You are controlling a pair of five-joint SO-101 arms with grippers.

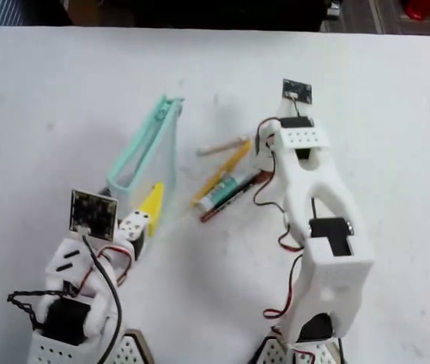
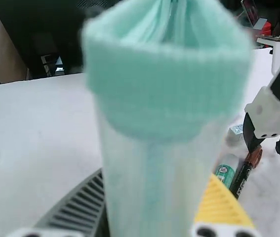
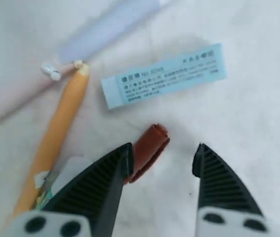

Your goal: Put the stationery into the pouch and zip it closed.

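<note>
Right end effector (image 3: pixel 163 152) wide open and holding nothing, low over the tabletop (image 1: pixel 48 114), brown marker (image 3: pixel 152 141) end between its jaws, orange pen (image 3: pixel 60 123) just beside, blue eraser (image 3: pixel 164 75) beyond, left end effector (image 1: pixel 145 211) clamped on mint pouch (image 1: pixel 152 144) beside the stationery.

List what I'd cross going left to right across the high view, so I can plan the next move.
left arm → pouch → stationery pile → right arm. Each arm's jaws overlap the pouch or the pile, so they are left out.
</note>
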